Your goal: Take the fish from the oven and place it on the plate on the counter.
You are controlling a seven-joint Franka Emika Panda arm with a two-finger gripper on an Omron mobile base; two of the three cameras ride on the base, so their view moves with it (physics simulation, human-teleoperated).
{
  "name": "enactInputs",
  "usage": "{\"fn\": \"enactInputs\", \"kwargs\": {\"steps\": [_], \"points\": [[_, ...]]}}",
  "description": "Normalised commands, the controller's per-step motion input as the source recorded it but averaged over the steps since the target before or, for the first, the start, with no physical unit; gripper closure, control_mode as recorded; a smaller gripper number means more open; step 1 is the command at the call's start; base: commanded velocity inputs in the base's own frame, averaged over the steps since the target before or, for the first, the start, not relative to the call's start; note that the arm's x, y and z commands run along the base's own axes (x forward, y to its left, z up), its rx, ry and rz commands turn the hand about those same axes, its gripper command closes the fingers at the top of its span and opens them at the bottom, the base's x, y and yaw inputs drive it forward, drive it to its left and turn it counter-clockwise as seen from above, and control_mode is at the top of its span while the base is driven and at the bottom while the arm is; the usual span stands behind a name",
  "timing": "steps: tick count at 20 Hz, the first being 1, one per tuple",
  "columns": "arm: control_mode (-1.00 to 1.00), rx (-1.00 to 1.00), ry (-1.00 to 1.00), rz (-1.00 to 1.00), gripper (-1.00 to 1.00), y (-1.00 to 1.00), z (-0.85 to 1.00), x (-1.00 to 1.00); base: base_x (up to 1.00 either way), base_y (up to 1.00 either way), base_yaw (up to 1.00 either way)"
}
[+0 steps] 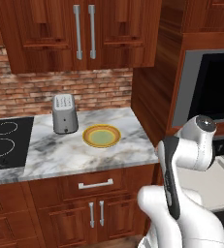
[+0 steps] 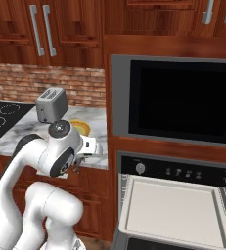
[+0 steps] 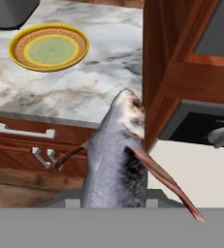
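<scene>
Hand view | gripper (image 3: pixel 114 201) grips fish (image 3: pixel 118 155) | aimed toward plate (image 3: pixel 49 47)

Two base cameras behind the arm, one on the hand.
Both base views look forward and down, sharing the plate (image 1: pixel 102 135); the hand view sits close.

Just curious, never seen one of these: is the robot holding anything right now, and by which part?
Yes, the gripper holds the fish. It seems gripped near its tail end, though the exact spot is hidden.
</scene>
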Motion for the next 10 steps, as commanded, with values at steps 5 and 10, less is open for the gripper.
{"fn": "enactInputs", "kwargs": {"steps": [5,10], "points": [[-1.0,-0.03,-0.06,-0.04,1.0,0.91,0.14,0.0,0.0,0.0,0.0],[-1.0,-0.01,-0.05,-0.02,1.0,0.72,0.0,0.23,0.0,0.0,0.0]]}}
